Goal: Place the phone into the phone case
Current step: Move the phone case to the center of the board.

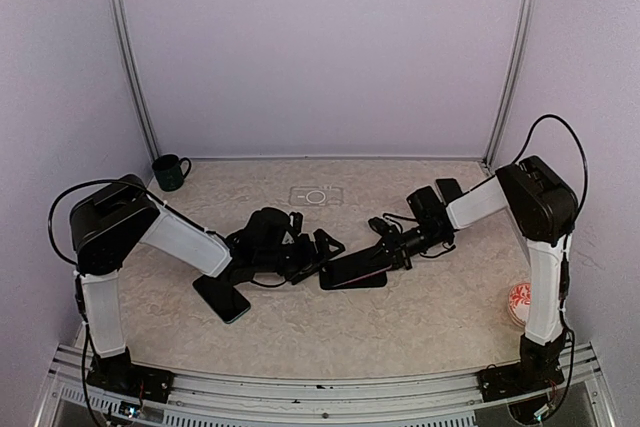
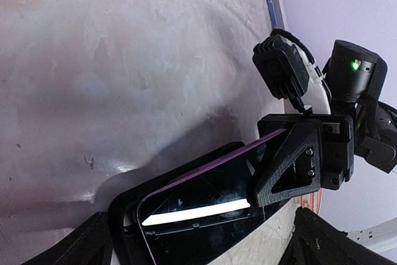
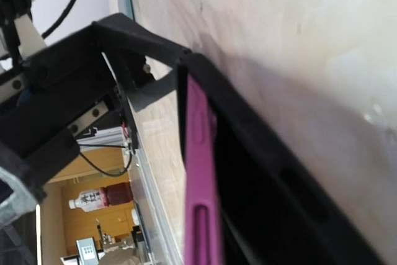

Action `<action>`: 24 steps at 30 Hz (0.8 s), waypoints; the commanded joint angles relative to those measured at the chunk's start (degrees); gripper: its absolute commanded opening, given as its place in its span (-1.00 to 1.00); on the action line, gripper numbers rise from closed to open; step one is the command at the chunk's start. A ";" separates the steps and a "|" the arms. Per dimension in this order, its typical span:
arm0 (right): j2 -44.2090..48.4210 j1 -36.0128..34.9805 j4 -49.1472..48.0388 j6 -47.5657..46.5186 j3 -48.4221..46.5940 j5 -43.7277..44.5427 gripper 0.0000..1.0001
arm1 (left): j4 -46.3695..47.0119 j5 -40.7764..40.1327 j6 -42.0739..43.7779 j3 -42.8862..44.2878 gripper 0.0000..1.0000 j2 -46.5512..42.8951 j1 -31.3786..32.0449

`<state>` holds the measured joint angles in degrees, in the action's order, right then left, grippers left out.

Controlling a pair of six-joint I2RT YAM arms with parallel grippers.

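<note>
Seating the phone (image 2: 205, 200) turns on this: it lies left-to-right between your grippers, left end in the case (image 2: 123, 212), right gripper (image 1: 386, 247) at its right end, grip unclear, left gripper (image 1: 320, 247) wide open and empty.

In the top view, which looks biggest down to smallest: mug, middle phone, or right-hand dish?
Phone, longest.
Mug, nearly alike, though farther from the camera, so unsure.
Dish, smallest, partly hidden.

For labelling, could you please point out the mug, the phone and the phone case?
mug (image 1: 170, 173): top view, its body.
phone (image 2: 205, 190): left wrist view, its screen.
phone case (image 2: 124, 218): left wrist view, left rim.
</note>
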<state>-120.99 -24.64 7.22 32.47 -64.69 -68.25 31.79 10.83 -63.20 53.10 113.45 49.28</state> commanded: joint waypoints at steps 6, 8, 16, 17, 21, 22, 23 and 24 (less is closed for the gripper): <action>-0.35 -2.03 -14.41 10.09 4.61 2.93 -1.00 | 1.67 1.39 -2.05 0.45 0.98 -0.93 3.47; -0.43 -2.31 -15.85 11.06 4.92 2.76 -1.00 | 1.79 1.39 -2.16 0.30 0.98 -1.01 3.67; -1.53 -3.45 -17.93 12.78 4.82 2.99 -1.00 | 2.86 1.83 -2.71 -0.10 0.98 -0.64 4.14; -1.61 -3.56 -18.14 12.98 4.85 3.14 -1.00 | 2.96 1.83 -2.78 -0.13 0.98 -0.67 4.16; -1.73 -3.90 -20.00 14.48 5.32 3.40 -1.00 | 3.39 1.89 -2.98 -0.34 0.98 -0.60 4.39; -1.83 -3.92 -20.82 15.15 5.54 3.35 -1.00 | 3.43 1.91 -3.05 -0.36 0.98 -0.60 4.38; -1.88 -3.96 -21.52 15.67 5.84 3.45 -1.00 | 3.52 1.99 -3.13 -0.44 0.98 -0.60 4.42; -1.95 -4.00 -22.21 16.03 6.12 3.49 -1.00 | 3.60 2.04 -3.22 -0.52 0.98 -0.60 4.49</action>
<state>-121.19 -26.41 -9.98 45.84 -59.55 -68.36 32.12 7.25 -64.53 52.93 113.32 50.70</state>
